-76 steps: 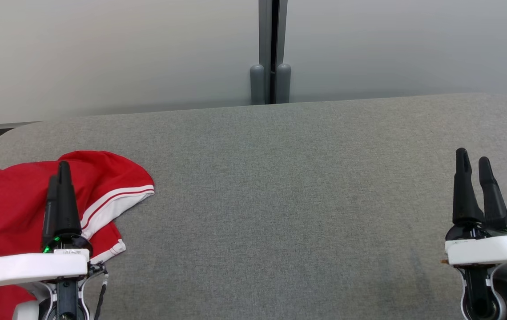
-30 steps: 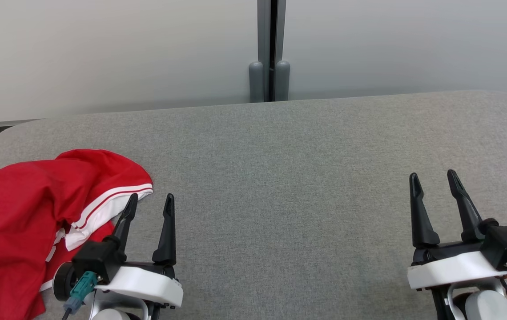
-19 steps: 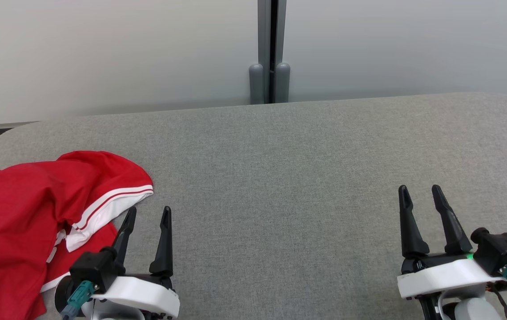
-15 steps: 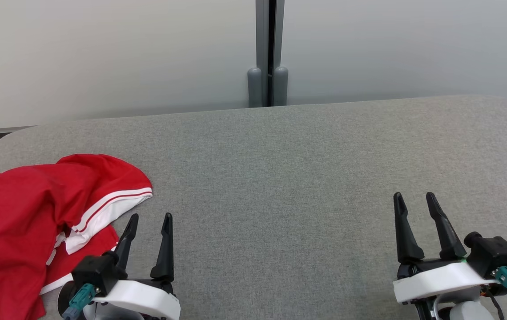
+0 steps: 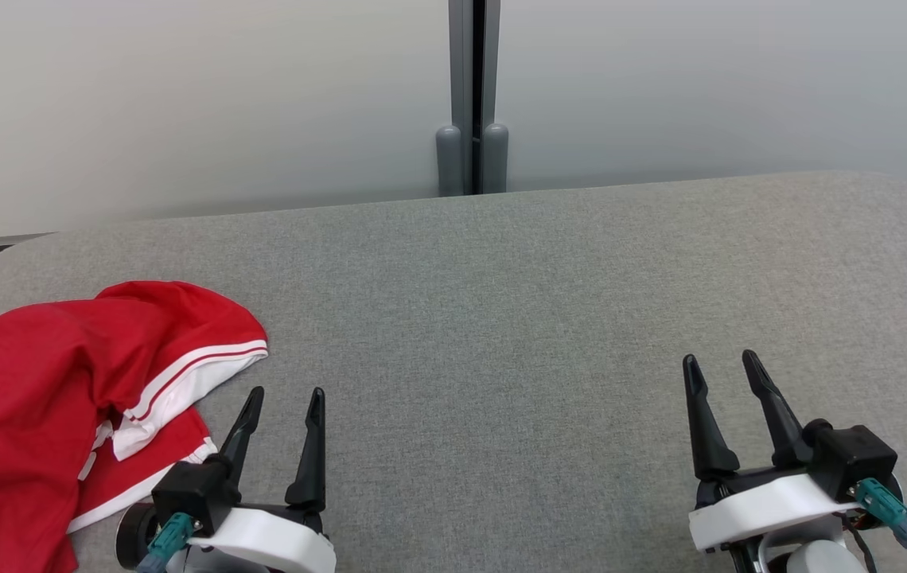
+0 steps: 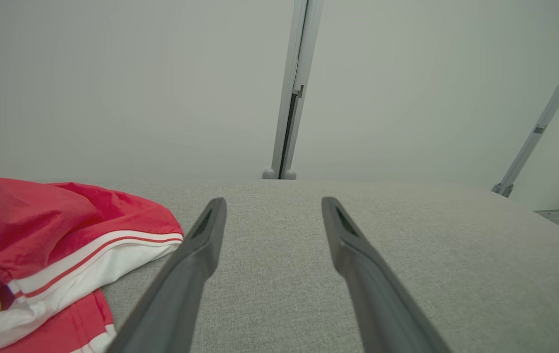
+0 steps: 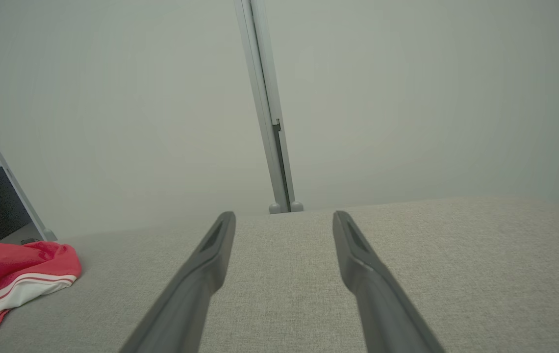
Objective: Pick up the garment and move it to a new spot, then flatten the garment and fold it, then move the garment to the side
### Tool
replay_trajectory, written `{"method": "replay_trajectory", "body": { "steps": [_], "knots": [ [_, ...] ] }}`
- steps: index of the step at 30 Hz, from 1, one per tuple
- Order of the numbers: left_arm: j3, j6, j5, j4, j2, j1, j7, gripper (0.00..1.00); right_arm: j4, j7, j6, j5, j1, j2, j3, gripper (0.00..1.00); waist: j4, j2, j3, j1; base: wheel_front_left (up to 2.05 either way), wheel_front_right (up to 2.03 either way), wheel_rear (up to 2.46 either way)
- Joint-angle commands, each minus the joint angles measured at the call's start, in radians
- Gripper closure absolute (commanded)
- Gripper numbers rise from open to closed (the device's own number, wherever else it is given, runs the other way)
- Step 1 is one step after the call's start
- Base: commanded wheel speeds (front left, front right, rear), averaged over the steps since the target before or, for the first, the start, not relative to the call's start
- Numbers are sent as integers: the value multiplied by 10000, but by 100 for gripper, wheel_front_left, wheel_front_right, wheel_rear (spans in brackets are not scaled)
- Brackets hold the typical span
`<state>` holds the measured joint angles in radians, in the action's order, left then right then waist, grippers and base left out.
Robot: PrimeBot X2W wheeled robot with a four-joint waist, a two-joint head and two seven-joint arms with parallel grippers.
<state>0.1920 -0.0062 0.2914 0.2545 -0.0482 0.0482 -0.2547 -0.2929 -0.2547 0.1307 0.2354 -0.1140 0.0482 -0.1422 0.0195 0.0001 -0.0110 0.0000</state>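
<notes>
While the red garment (image 5: 32, 398) lies bunched at about nine o'clock on the grey padded table (image 5: 501, 318), with part of it out of sight at the left, nothing has hold of it. Its white-striped hem points toward three o'clock. The left gripper (image 5: 286, 391) hovers just beside that hem, fingers spread wide and empty, aimed at twelve o'clock over bare table. If it goes for the heap from here, I'd worry it pinches several layers at once, since the fabric is doubled over on itself. The lift would then bring up a wad that won't spread flat later. A shallow bite on the smooth-looking hem could also slip out mid-carry. Over at four o'clock the right gripper (image 5: 720, 356) sits well apart from the garment, likewise wide and empty. If only one side does the lifting, I reckon the loose end may drag along the cloth top, or slide off the rounded table corner at the left.
</notes>
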Motion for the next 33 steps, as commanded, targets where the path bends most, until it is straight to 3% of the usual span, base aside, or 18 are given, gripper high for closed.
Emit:
{"method": "replay_trajectory", "body": {
  "steps": [1, 19, 33],
  "knots": [
    [40, 61, -205, -22, -39, 106, -81, 0, -21, -86, 0, -197, -99, 37, -40, 0, -9, -1, 2, 0, 0, 0, 0],
    [7, 182, -202, -43, -41, 101, -101, 0, -76, -123, 0, 109, 16, 33, -176, 0, -386, -1, 26, 0, 0, 0, 0],
    [-626, 233, -458, -34, -38, -41, -99, 0, -162, -104, 0, 531, 148, 33, -814, 0, -2615, -1, 126, 0, 0, 0, 0]
  ]
}}
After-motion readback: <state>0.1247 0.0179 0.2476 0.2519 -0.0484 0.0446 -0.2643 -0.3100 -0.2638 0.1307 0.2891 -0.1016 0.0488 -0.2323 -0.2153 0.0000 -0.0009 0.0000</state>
